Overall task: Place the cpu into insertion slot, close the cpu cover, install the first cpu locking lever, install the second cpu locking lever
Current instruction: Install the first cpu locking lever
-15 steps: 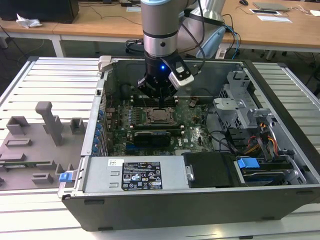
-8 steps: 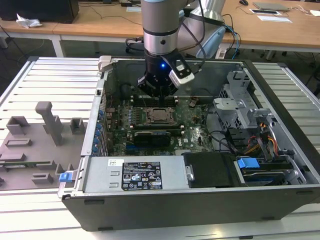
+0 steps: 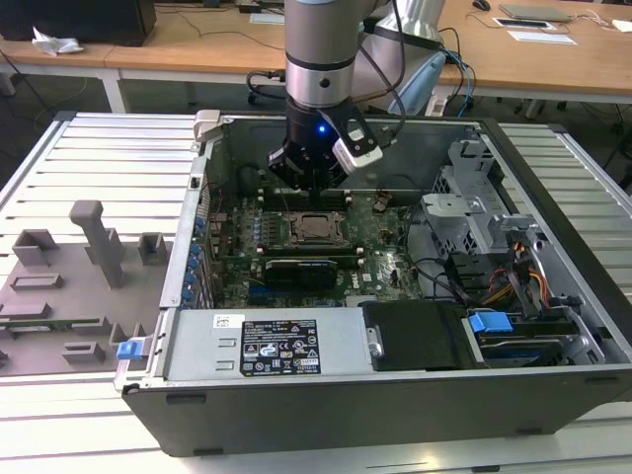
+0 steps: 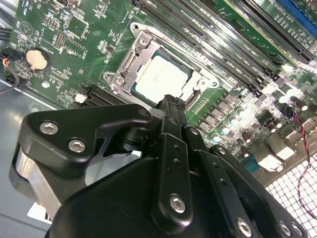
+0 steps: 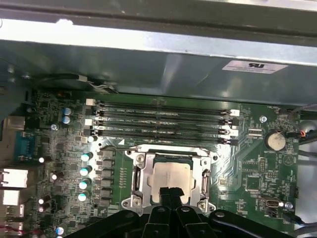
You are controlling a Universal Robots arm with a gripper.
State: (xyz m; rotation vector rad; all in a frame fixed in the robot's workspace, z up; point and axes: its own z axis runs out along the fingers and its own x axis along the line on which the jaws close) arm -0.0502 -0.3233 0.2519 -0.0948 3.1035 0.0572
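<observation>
Gripper hangs at twelve o'clock of the cpu in the exterior view, fingers pinched together on nothing; cpu cover seems down.

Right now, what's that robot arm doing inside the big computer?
A robot arm is reaching down into an open computer case. Its tool hangs right by the edge of the cpu, with its fingers together and holding nothing. The cpu already lies in its place on the green motherboard, and the cpu cover lies flat around it like a metal frame.
</observation>
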